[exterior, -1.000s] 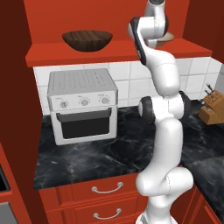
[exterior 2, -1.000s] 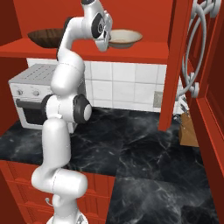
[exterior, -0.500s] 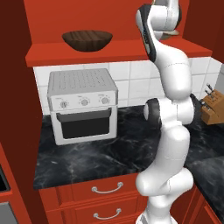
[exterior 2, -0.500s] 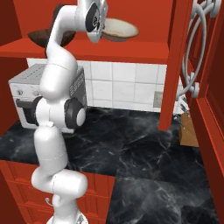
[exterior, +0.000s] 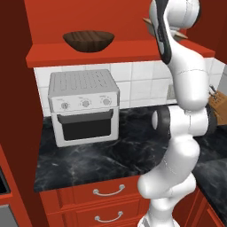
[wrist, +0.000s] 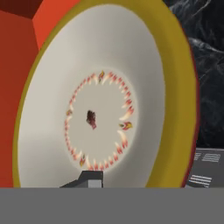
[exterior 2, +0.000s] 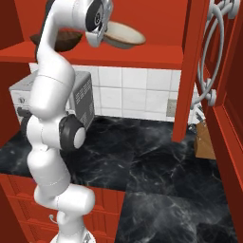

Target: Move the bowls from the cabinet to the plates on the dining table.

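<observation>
The fingers (wrist: 89,178) are pinched on the rim of the cream bowl (wrist: 105,96), and the hand view looks straight into it: a cream inside with a ring of reddish dots, a small dark mark at the middle and an ochre-yellow rim. One finger tip shows against the bowl's lower inside; the other cannot be made out. In the right base view the cream bowl (exterior 2: 124,36) sits tilted at the hand, its underside just above the red shelf (exterior 2: 118,56) of the cabinet (exterior 2: 142,14); whether it touches the shelf cannot be told. The wooden bowl (exterior: 88,40) rests on the same shelf, well apart from the fingers, on the far side of the arm in the right base view and out in the open in the left one. Below the fingers, under the shelf, a white toaster oven (exterior: 84,106) stands on the black marble counter (exterior 2: 156,166) against the tiled wall. A cabinet door (exterior 2: 223,71) with curved silver handles stands open off to one side.
</observation>
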